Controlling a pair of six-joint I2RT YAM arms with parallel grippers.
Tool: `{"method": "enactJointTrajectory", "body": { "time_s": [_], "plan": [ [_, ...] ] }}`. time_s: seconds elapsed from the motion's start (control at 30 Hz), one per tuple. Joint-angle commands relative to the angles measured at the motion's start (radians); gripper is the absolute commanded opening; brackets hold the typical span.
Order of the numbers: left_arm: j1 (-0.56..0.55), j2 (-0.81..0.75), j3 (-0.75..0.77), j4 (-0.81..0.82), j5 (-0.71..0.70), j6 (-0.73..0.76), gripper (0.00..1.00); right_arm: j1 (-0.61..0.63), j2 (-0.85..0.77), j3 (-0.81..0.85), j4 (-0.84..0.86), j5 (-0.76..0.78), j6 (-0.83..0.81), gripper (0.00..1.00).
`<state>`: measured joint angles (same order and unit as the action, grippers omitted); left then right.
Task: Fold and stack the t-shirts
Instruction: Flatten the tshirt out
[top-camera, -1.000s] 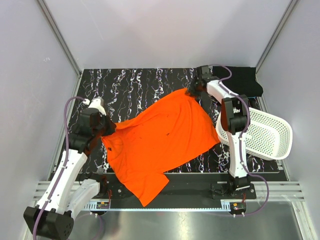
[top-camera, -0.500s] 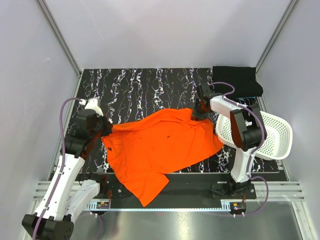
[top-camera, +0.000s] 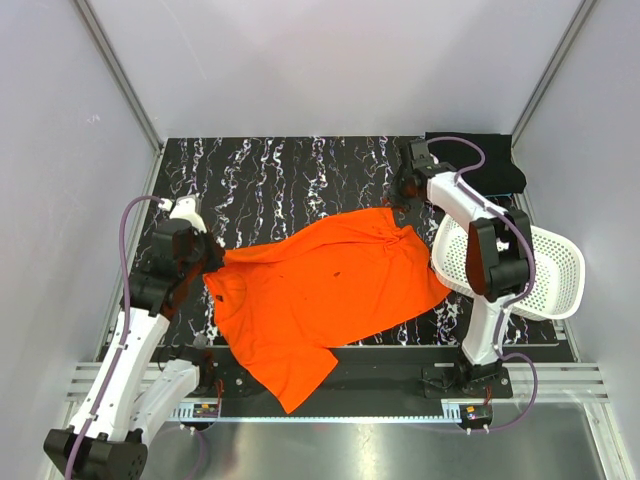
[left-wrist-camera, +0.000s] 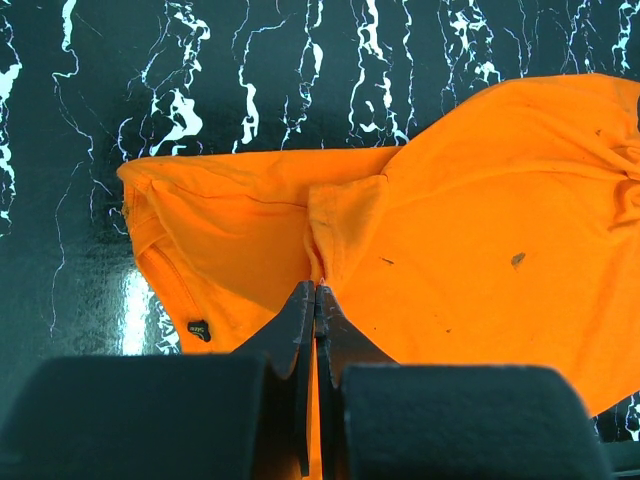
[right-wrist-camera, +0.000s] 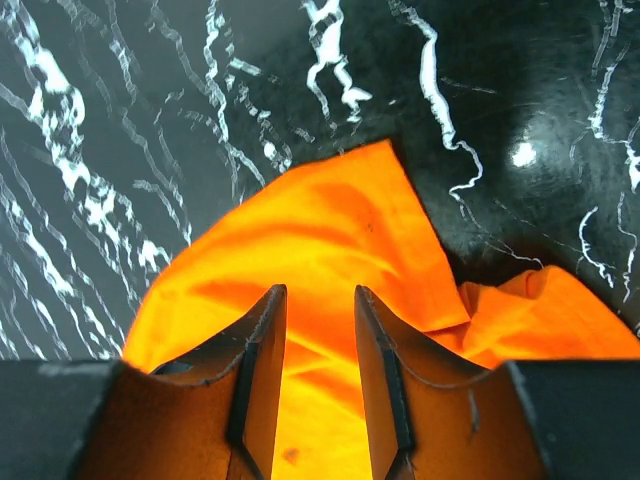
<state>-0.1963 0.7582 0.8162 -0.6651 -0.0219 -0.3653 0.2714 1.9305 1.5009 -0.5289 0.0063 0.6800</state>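
**1. Containers**
- One white perforated basket (top-camera: 545, 270) sits at the right edge of the table (top-camera: 280, 180), tilted, with its opening facing up and left.
- The right arm crosses over the basket's left part. The part of the interior that can be seen shows only the perforated wall.
- Neither shirt is in the basket. The right corner of the orange t-shirt (top-camera: 320, 290) lies close to the basket's left rim; whether they touch cannot be determined.

**2. Item count**
- T-shirts: two.
  - One orange t-shirt, unfolded and wrinkled. It lies across the middle of the table from the left side toward the right, and its near portion extends past the near edge.
  - One black t-shirt (top-camera: 495, 160), a flat compact rectangle in the far right corner, well apart from the orange one.
- Baskets: one.
- Grippers: two.

**3. Gripper state**
- Left gripper (left-wrist-camera: 315, 290): the jaws are pressed together on a ridge of orange fabric next to the collar, at the shirt's left end. The fabric puckers upward into the fingertips.
- Right gripper (right-wrist-camera: 317, 292): the fingers are spread with a clear gap. In the right wrist view, a far corner of the orange t-shirt lies on the table beneath that gap, with nothing clamped. In the top view this gripper sits above the table just beyond the shirt's far right corner, between the shirt and the black t-shirt.
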Motion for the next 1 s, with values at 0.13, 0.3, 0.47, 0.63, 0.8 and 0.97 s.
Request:
{"method": "enactJointTrajectory", "body": {
  "time_s": [0.13,0.3,0.47,0.63,0.8,0.97],
  "plan": [
    [-0.003,-0.003,0.02,0.01,-0.003,0.017,0.0,-0.008,0.166,0.246,-0.221,0.11,0.202,0.39],
    [-0.003,0.0,0.021,0.018,-0.003,0.016,0.0,-0.011,0.257,0.379,-0.328,0.112,0.325,0.39],
    [-0.003,-0.003,0.012,0.024,0.005,0.014,0.0,-0.015,0.324,0.461,-0.433,0.121,0.415,0.39],
    [-0.003,-0.011,-0.002,0.036,0.014,0.008,0.0,-0.018,0.378,0.541,-0.482,0.135,0.452,0.39],
    [-0.003,-0.017,-0.005,0.041,0.016,0.008,0.0,-0.032,0.465,0.676,-0.546,0.153,0.474,0.39],
    [-0.003,-0.025,-0.008,0.042,0.016,0.009,0.0,-0.035,0.571,0.842,-0.649,0.138,0.478,0.37]
  ]
}}
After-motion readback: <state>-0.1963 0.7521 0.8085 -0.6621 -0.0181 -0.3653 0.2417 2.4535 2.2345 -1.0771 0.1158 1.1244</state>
